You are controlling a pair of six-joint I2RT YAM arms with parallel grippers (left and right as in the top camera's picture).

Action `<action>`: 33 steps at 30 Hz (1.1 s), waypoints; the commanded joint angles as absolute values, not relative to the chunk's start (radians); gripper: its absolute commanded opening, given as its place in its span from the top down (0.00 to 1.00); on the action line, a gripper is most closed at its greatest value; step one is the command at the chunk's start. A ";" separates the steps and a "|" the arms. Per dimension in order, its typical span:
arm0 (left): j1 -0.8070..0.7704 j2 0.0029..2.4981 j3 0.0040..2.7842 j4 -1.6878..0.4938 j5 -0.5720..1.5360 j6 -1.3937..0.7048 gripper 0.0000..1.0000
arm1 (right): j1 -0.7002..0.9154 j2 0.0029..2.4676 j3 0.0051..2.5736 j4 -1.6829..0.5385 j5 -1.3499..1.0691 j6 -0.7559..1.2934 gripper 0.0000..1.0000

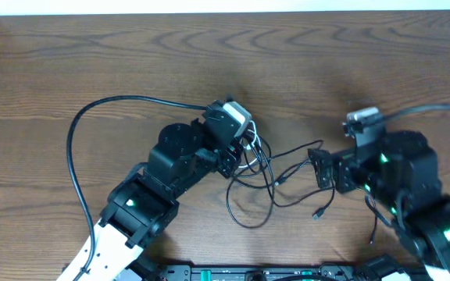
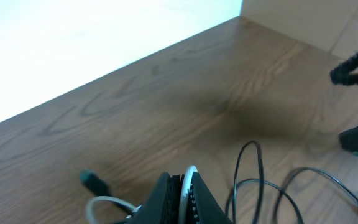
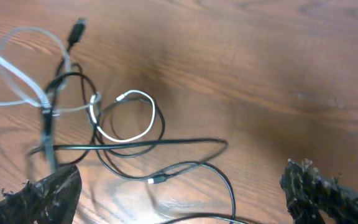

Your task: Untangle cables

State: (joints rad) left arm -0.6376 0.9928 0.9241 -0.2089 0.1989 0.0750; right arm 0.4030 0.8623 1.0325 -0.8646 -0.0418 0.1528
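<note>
The black cables (image 3: pixel 142 144) lie in loose crossed loops on the bench (image 1: pixel 350 62), about mid-width and closer to the front edge, between the two tools. The white cable (image 3: pixel 151 115) makes a small loop among them. The left tool (image 2: pixel 180 183) is clenched on the white cable. The right tool (image 1: pixel 319 169) is released, its fingers wide apart, just beside the black loops.

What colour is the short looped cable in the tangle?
White. The short cable shows best in the right wrist view, among black cables.
</note>
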 commanded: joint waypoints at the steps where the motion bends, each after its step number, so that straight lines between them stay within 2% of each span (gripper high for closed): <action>1: -0.620 0.984 0.994 -0.199 0.186 0.065 0.93 | 0.395 0.955 1.051 -0.841 -0.034 0.164 0.01; 12: -0.618 0.992 1.218 -0.241 0.186 0.070 0.92 | 0.395 1.253 1.051 -0.612 -0.202 0.204 0.01; 17: -0.618 0.999 1.224 -0.285 0.185 0.081 0.93 | 0.395 1.267 1.051 -0.551 -0.203 0.219 0.01; 24: -0.618 0.999 1.224 -0.283 0.132 0.085 0.93 | 0.394 1.268 1.051 -0.574 -0.376 0.097 0.01; 33: -0.592 1.016 1.224 -0.337 0.115 0.085 0.92 | 0.371 1.260 1.052 -0.543 -0.332 0.154 0.01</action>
State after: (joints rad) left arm -0.6071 1.0061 1.2064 -0.3328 0.1329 0.0788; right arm 0.3939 1.2724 1.0332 -0.5606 -0.3405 0.1368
